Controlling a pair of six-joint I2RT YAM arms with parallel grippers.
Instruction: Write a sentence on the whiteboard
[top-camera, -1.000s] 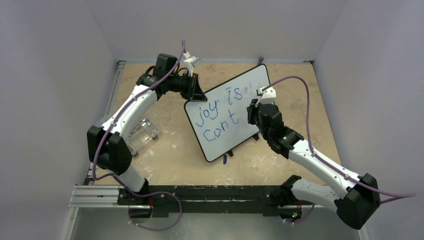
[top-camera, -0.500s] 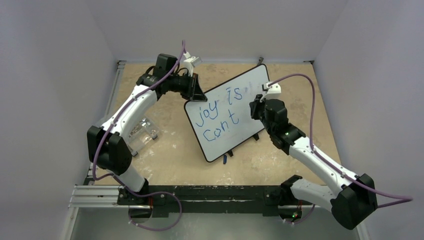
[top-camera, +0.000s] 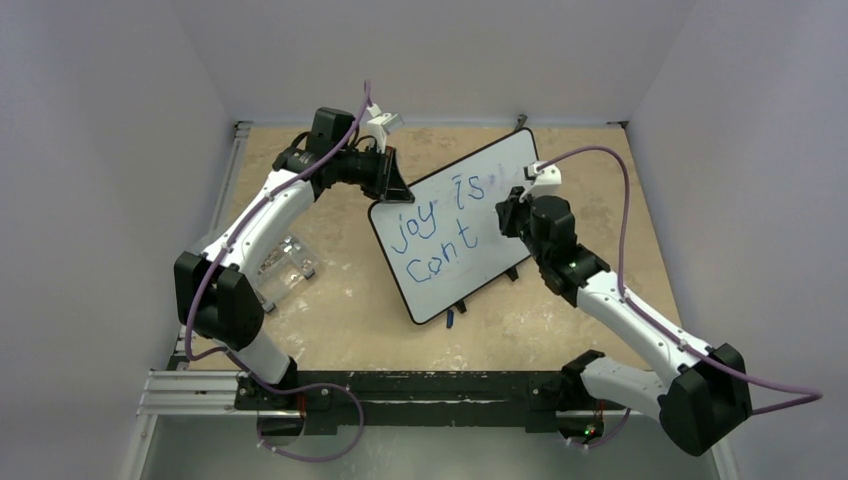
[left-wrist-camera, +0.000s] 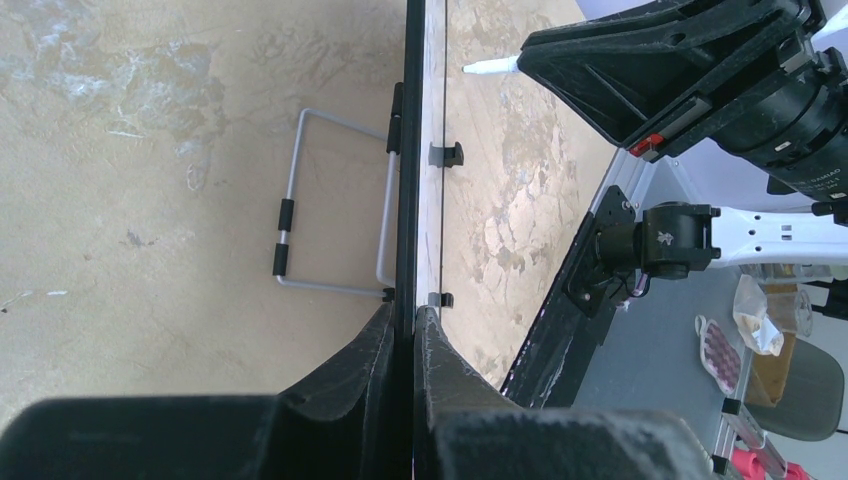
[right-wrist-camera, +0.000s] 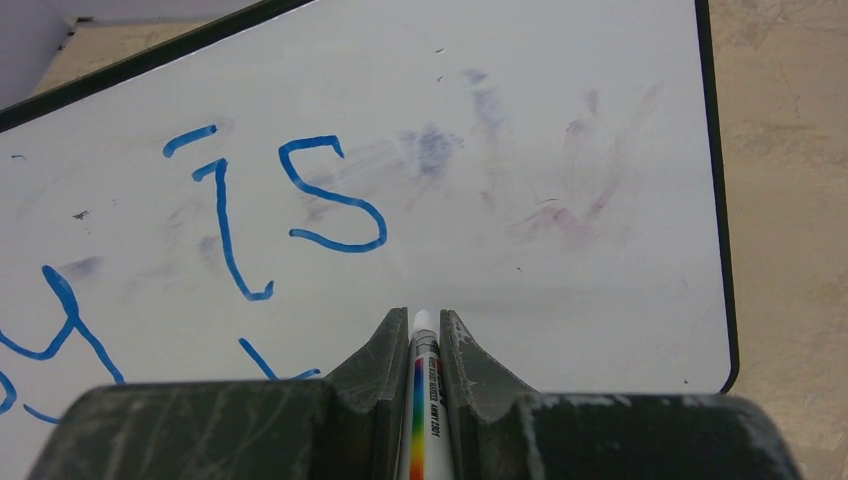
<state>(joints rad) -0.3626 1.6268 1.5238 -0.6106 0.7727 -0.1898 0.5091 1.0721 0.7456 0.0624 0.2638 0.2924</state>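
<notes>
Sandy worktop (top-camera: 340, 310) with the whiteboard (top-camera: 505, 175) propped up tilted in the middle of it. The sentence (top-camera: 437, 237) reads "joy is cont", so I'd say "agious" is left. The left pincer (left-wrist-camera: 410, 315) is clamped on the board's edge, and the right pincer (right-wrist-camera: 424, 320) is pinched on the marker (right-wrist-camera: 425, 395). I'd land the tip just right of the "t", with light pressure and the board braced.

whiteboard (top-camera: 508, 166) 1 | marker (right-wrist-camera: 424, 392) 1 | hands (top-camera: 392, 187) (top-camera: 507, 214) 2 | written lines (top-camera: 437, 264) 2
</notes>
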